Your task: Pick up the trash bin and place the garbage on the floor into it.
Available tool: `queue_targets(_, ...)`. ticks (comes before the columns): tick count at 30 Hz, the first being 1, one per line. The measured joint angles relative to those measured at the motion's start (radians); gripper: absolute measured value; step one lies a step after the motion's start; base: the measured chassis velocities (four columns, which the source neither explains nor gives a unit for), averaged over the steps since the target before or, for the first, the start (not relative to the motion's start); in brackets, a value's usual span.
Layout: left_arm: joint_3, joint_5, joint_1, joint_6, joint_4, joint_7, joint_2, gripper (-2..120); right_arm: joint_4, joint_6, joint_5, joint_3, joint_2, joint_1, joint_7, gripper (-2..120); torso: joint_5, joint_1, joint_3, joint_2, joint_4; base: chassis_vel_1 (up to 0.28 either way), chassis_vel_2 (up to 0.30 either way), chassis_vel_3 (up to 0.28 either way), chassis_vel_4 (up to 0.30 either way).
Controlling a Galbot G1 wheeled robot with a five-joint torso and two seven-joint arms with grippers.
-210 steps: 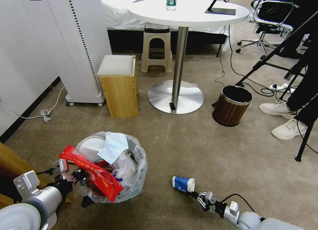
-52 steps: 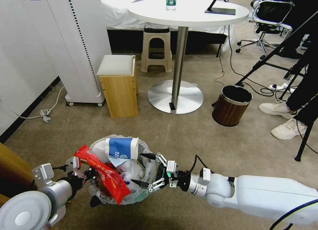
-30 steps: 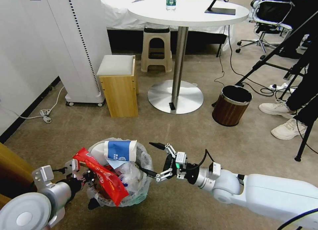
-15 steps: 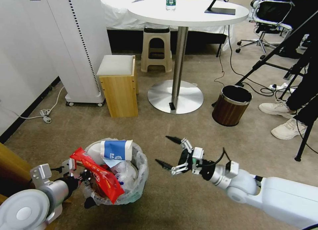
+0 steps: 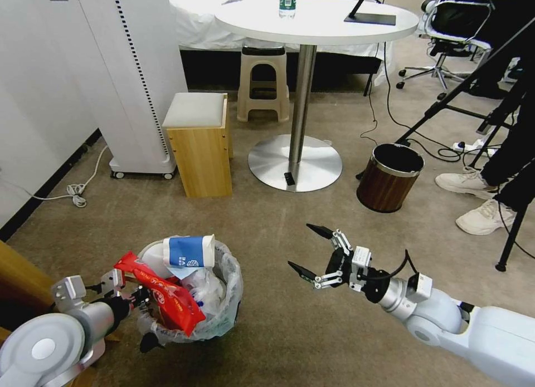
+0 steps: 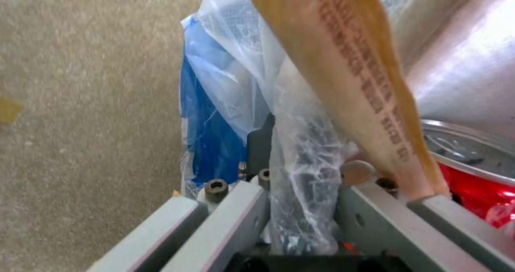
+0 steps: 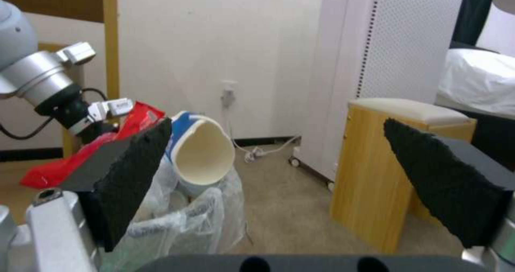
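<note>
The trash bin (image 5: 224,298), lined with a crinkled plastic bag, hangs at the lower left just above the carpet floor (image 5: 290,342). My left gripper (image 5: 135,310) is shut on its near rim; the left wrist view shows that left gripper (image 6: 300,207) pinching bag and blue bin wall (image 6: 209,143). Garbage fills the bin: a blue paper cup (image 5: 186,251) on top, a red wrapper (image 5: 161,300) over the rim, a wooden stick (image 6: 343,83) and a red can (image 6: 472,183). My right gripper (image 5: 299,245) hovers open and empty to the bin's right, facing the cup (image 7: 201,151).
A brown wood-grain bin (image 5: 390,178) stands at the right by the round table's steel base (image 5: 295,163). A wooden stool (image 5: 200,145) and a white cabinet (image 5: 128,75) lie behind my bin. A person's shoes (image 5: 473,200) and a tripod leg (image 5: 512,236) are at far right.
My right gripper left the blue cup on top of the bin and drew back to the right, now open. The bin in my left gripper sank slightly.
</note>
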Motion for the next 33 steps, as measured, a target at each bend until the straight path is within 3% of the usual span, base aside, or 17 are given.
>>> queue_targets(12, 0.13, 0.018, -0.103, -0.02, 0.113, -0.007, -0.044, 0, -0.016, 0.02, -0.02, 0.119, -0.024, -0.137, -0.016, 100, -0.0002, 0.0, 0.0, 0.0, -0.0002, 0.0, 0.0, 0.0, 0.0)
queue_targets(33, 0.182, 0.055, -0.141, -0.038, 0.159, -0.003, -0.091, 0, -0.045, 0.03, -0.041, 0.117, -0.003, -0.143, -0.026, 100, 0.0003, 0.0, 0.0, 0.0, 0.0001, 0.0, 0.0, 0.0, 0.0)
